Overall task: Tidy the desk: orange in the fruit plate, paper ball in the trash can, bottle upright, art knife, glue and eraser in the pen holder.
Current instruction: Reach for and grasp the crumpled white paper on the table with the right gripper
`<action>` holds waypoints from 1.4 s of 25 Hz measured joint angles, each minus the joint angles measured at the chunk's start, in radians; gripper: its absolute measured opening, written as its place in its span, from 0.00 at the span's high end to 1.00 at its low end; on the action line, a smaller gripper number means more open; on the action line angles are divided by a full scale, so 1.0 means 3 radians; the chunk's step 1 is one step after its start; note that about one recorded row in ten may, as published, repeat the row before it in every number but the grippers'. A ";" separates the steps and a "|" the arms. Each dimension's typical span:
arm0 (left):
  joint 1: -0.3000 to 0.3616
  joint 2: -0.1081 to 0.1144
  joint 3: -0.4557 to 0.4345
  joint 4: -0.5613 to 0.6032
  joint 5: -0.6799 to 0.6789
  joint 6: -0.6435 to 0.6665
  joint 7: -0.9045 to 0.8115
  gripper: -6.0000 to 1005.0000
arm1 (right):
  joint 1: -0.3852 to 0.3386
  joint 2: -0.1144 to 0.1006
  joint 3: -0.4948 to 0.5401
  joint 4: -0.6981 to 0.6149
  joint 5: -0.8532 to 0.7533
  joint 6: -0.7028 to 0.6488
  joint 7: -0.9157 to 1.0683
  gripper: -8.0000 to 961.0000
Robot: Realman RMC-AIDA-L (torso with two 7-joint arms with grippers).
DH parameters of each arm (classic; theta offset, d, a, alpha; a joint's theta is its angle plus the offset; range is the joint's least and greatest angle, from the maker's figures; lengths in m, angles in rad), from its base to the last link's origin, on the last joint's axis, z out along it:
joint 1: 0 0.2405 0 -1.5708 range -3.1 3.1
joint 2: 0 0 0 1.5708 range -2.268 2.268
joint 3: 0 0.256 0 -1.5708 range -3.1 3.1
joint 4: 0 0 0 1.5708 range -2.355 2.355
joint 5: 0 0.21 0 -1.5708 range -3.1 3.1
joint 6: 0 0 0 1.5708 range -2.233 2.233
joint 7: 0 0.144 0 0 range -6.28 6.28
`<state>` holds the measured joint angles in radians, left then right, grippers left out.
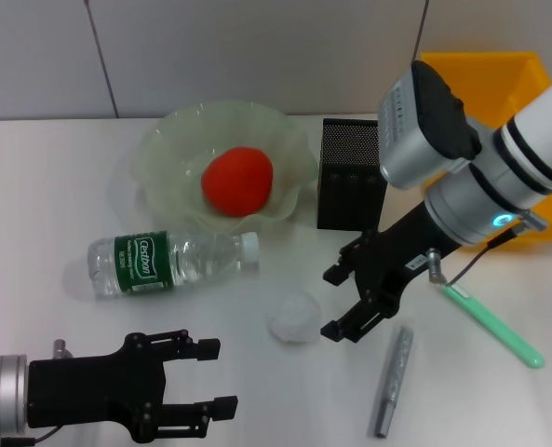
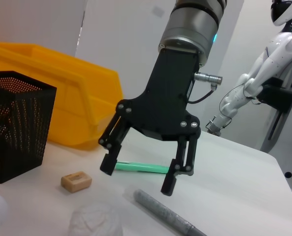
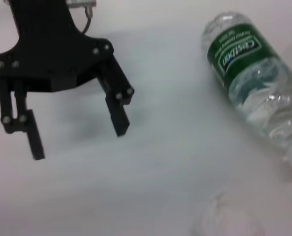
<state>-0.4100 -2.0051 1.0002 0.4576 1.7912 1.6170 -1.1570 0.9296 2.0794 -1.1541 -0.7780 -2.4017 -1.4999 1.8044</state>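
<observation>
The orange (image 1: 236, 180) lies in the pale green fruit plate (image 1: 164, 140). The water bottle (image 1: 168, 261) lies on its side in front of the plate. The white paper ball (image 1: 294, 317) sits mid-table. My right gripper (image 1: 334, 303) is open and empty, just right of the ball and slightly above the table. A grey stick-shaped tool (image 1: 394, 380) and a slim green tool (image 1: 494, 326) lie to its right. The tan eraser (image 2: 77, 180) shows in the left wrist view near the black mesh pen holder (image 1: 350, 174). My left gripper (image 1: 218, 377) is open and empty at the front left.
A yellow bin (image 1: 490, 84) stands at the back right behind the pen holder. The right wrist view shows the left gripper (image 3: 79, 141), the bottle (image 3: 249, 73) and the paper ball (image 3: 229, 221).
</observation>
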 joint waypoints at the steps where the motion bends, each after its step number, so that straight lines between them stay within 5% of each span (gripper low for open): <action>1: 0.0001 -0.0001 0.0000 -0.0001 -0.0001 -0.0001 0.0003 0.23 | -0.0004 0.0002 -0.0036 0.0005 0.0022 0.0044 -0.0016 0.16; 23: 0.0013 0.0010 -0.0032 -0.0007 -0.0020 0.0025 -0.0030 0.23 | -0.0030 0.0028 -0.0781 0.0459 0.0549 0.0923 -0.0426 0.16; 35: 0.0010 0.0016 -0.0049 -0.0007 -0.0019 0.0023 0.0001 0.24 | -0.0031 0.0033 -0.0834 0.0516 0.0629 0.1049 -0.0460 0.21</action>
<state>-0.4070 -2.0002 0.9854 0.4556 1.7855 1.6237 -1.1568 0.9203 2.0892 -1.4041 -0.6231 -2.2132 -1.1851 1.6665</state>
